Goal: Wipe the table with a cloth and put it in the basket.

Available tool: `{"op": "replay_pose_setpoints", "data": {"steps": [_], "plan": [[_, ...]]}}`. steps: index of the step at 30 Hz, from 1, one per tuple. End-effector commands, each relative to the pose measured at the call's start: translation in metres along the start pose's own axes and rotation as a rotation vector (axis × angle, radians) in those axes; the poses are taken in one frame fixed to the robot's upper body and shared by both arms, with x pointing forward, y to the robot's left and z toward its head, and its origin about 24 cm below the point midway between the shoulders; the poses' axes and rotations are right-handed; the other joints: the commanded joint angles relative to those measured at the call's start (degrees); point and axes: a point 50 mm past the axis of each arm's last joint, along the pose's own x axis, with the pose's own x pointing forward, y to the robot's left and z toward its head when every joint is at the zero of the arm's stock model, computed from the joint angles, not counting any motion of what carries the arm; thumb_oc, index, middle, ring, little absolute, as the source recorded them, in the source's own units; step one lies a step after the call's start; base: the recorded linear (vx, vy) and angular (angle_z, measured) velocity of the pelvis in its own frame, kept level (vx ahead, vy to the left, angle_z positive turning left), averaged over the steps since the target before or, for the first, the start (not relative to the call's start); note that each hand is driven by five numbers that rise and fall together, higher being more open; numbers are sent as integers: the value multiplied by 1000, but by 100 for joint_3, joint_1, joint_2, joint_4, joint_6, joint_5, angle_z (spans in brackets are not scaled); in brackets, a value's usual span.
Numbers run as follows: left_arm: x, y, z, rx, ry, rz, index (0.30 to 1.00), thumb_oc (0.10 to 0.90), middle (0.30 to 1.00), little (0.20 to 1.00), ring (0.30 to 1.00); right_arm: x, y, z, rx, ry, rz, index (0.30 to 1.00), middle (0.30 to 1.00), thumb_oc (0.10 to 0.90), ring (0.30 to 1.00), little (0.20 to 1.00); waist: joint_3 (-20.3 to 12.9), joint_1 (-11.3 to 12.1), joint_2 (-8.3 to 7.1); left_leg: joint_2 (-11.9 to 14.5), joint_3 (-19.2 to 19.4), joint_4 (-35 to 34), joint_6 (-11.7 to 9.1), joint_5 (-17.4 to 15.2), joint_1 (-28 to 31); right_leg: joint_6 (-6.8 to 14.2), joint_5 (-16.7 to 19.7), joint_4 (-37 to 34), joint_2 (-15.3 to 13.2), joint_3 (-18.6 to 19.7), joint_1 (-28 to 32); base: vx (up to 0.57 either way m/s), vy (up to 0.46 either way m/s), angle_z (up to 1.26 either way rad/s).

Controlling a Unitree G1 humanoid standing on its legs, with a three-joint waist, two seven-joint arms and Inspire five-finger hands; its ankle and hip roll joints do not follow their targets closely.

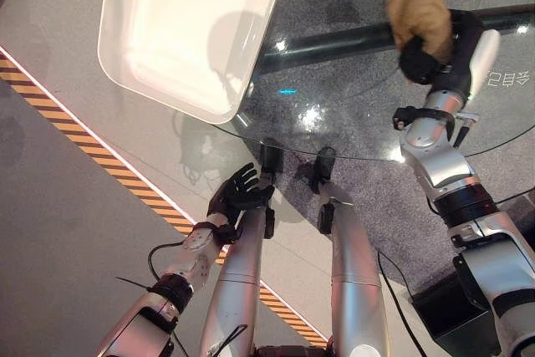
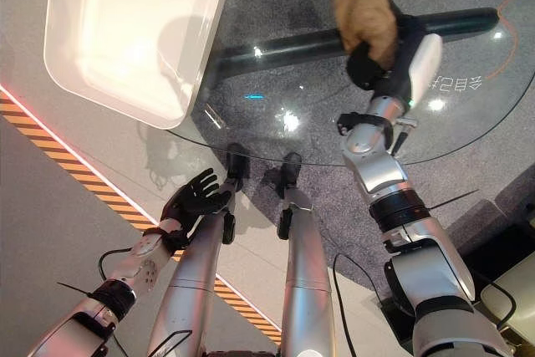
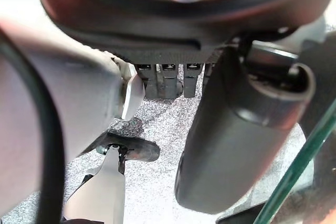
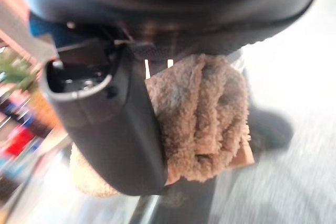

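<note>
Risk: right hand (image 1: 430, 52) is clenched round the bunched tan terry cloth (image 1: 416, 7) over the round glass surface (image 1: 351, 123), well apart from the white rectangular plastic basket (image 1: 180, 94). A loose fold could snag or slip out on the carry across. Basket sits on the surface edge, looks empty. Left hand (image 1: 238, 196) hangs below the rim, fingers relaxed and spread.

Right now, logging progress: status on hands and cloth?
Right hand shut on cloth, over glass table. Left hand open, low. White basket at table's left.
</note>
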Motion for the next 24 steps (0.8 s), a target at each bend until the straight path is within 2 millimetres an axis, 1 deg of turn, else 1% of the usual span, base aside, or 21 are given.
{"op": "replay_pose_setpoints", "data": {"steps": [1,4,7,11,13,15,21,24], "plan": [[-37,10,-61,-54,179,44,900,800,900,900,900,33,-82,-20,-123,-12,-337,300,300,100,300,200,-124,-44,227,-20,-21,809,245,-872,19,333,851,-900,292,167,157,-8,-20,-4],[-39,14,-60,-46,177,46,900,800,900,900,900,32,-89,-25,-87,17,-412,300,300,100,300,200,-124,-60,214,-19,-18,766,245,-869,63,336,878,-981,294,184,219,-8,-33,-7],[-38,13,-59,-42,173,45,900,800,900,900,900,33,-93,-26,-62,26,-460,300,300,100,300,200,-124,-60,215,-25,-21,712,246,-846,95,334,898,-1054,298,192,266,-13,-27,-7],[-38,13,-58,-47,172,40,900,800,900,900,900,34,-93,-22,-42,23,-487,300,300,100,300,200,-124,-51,251,-41,-33,683,242,-836,109,329,898,-1083,297,208,279,-9,7,-11],[-38,13,-58,-50,172,39,900,800,900,900,900,35,-92,-21,-48,6,-471,300,300,100,300,200,-124,-49,263,-43,-35,673,241,-828,112,329,895,-1074,294,202,273,-4,9,-2],[-36,11,-57,-50,175,34,900,800,900,900,900,36,-87,-13,-72,-31,-434,300,300,100,300,200,-124,-43,275,-56,-37,670,243,-813,114,330,909,-1079,285,201,263,0,0,0],[-34,8,-58,-50,177,27,900,800,900,900,900,35,-72,9,-69,-118,-355,300,300,100,300,200,-124,-15,278,-60,-39,658,219,-795,130,325,882,-1083,269,185,282,-4,0,1],[-33,5,-59,-56,177,24,900,800,900,900,900,35,-65,26,-50,-171,-330,300,300,100,300,200,-124,10,288,-62,-45,631,210,-785,144,316,850,-1084,254,171,287,0,0,0]]}}
